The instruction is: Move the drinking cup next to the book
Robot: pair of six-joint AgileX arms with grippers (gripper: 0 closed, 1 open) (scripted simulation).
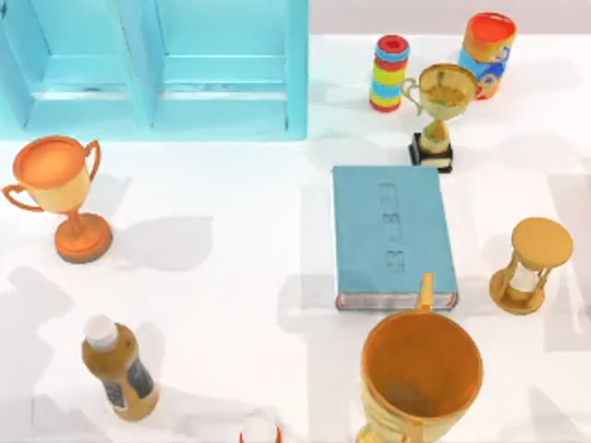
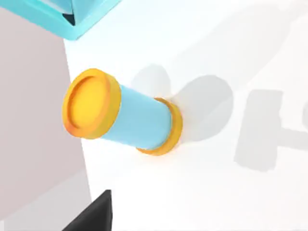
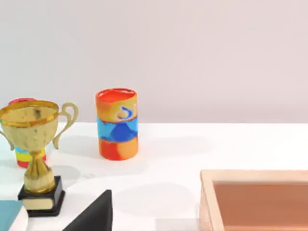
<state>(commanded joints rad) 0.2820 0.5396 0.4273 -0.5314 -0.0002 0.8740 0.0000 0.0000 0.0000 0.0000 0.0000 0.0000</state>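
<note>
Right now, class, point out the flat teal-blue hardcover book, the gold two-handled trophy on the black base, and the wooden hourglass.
Teal-blue hardcover book (image 1: 392,235): top view, middle of its cover.
Gold two-handled trophy (image 3: 33,126): right wrist view, front of its bowl.
Wooden hourglass (image 1: 540,242): top view, its round top cap.

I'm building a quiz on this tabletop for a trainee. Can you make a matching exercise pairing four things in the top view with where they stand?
Things:
1. book
2. hourglass
3. orange trophy cup
4. brown bottle

Places:
A. near the table's left edge, in front of the blue cabinet
B. front left of the table
C. middle of the table, behind the large orange mug
D. right of the book

Pairs: 1-C, 2-D, 3-A, 4-B
</note>
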